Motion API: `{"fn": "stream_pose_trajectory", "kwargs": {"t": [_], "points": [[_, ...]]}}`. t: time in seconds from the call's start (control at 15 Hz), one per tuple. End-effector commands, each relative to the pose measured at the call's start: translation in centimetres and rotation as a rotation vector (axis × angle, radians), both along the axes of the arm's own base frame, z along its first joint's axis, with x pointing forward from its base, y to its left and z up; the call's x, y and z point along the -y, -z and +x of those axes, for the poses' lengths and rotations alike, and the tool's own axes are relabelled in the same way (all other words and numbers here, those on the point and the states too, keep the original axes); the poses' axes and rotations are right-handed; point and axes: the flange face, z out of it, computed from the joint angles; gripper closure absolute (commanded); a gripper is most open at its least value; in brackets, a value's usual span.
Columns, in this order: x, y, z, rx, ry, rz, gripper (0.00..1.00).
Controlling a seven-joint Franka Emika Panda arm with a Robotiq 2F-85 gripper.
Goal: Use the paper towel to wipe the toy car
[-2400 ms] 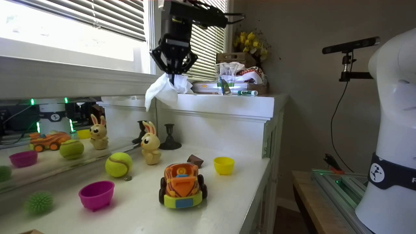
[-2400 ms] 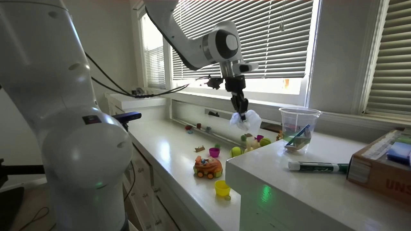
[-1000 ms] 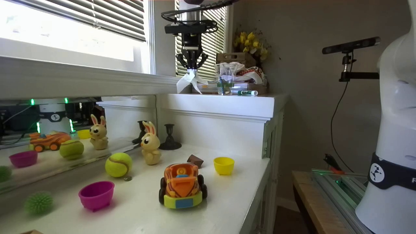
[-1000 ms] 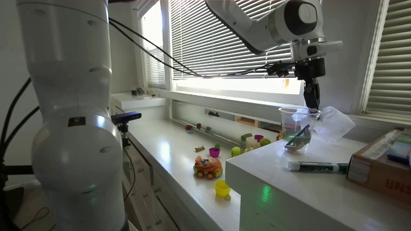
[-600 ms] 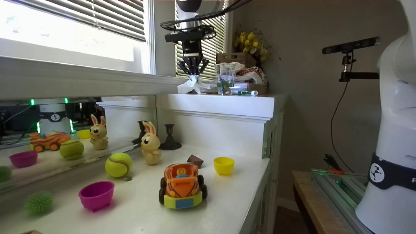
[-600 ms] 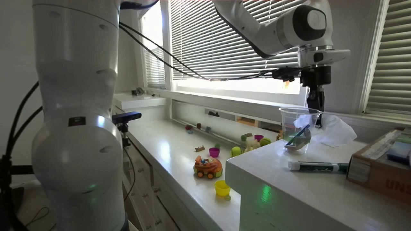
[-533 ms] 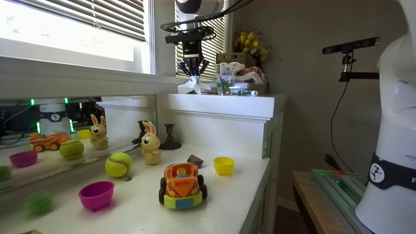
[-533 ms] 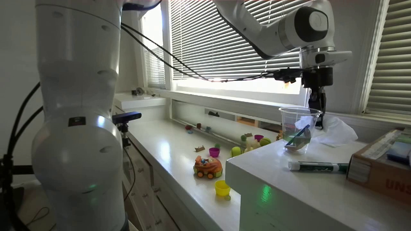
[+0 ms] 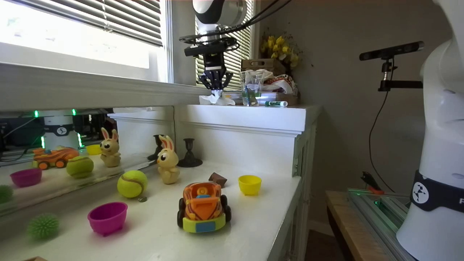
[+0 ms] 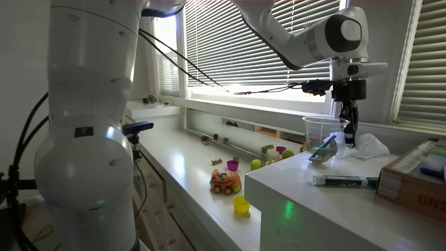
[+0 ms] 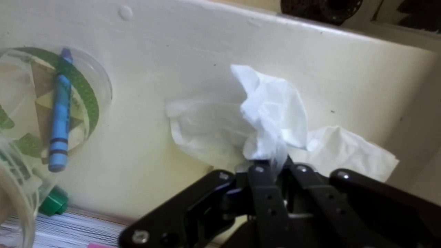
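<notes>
The car's down on the counter [image 9: 145, 241], towel [image 9: 217, 100] up on the ledge [image 9: 250, 117] at the car's 12 o'clock

In an exterior view, with the car as the middle of the clock: bowl [image 9: 107, 219] at 9, tennis ball [image 9: 132, 183] at 10, bunny [image 9: 168, 166] at 11, candlestick [image 9: 189, 156] between 11 and 12, block [image 9: 218, 179] at 1, cup [image 9: 249, 185] at 2, all on the counter. On the ledge the towel is between the fingertips of the gripper [image 9: 216, 90], with the tumbler [image 9: 251, 88] near it at 3 and the marker [image 9: 276, 103] further out at 3 too. There's a crayon [image 11: 60, 117] in the tumbler. Wrist view: tumbler at the towel's 9, marker at 8.
</notes>
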Motion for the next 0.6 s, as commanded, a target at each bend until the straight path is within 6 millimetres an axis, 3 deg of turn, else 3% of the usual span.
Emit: {"fn": "stream_pose_trajectory", "kwargs": {"t": [0.0, 0.27, 0.53], "points": [[-0.8, -1.8, 0.3, 0.025, -0.071, 0.006, 0.59], [-2.3, -5.1, -0.4, 0.057, -0.160, -0.051, 0.30], [-5.2, -9.1, -2.4, 0.058, -0.367, -0.020, 0.04]]}}
